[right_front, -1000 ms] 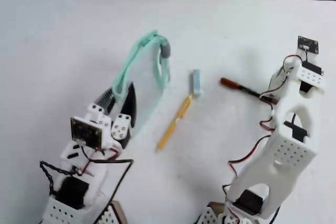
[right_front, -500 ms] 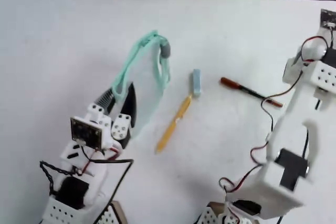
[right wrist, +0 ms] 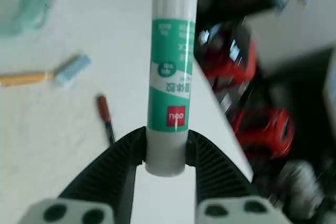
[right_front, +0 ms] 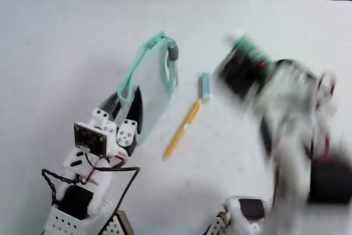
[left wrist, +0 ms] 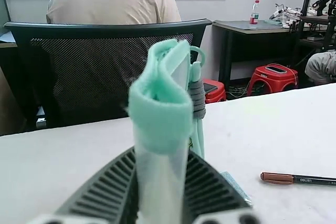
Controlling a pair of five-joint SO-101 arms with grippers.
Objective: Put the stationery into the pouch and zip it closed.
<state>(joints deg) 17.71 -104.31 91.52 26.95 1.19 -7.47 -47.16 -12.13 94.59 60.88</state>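
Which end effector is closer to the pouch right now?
Left. The left end effector grips the pouch; the right end effector, holding a glue stick, is apart from it, past the pencil and eraser.

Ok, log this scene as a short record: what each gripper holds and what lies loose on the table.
left gripper: shut on the near end of the pouch
pouch: mint green with a clear side, on the table
right gripper: shut on the glue stick
glue stick: white and green, sticking out past the fingers
loose on table: yellow pencil; blue eraser by its far tip; brown pen apart from both
outside the pouch: all four items
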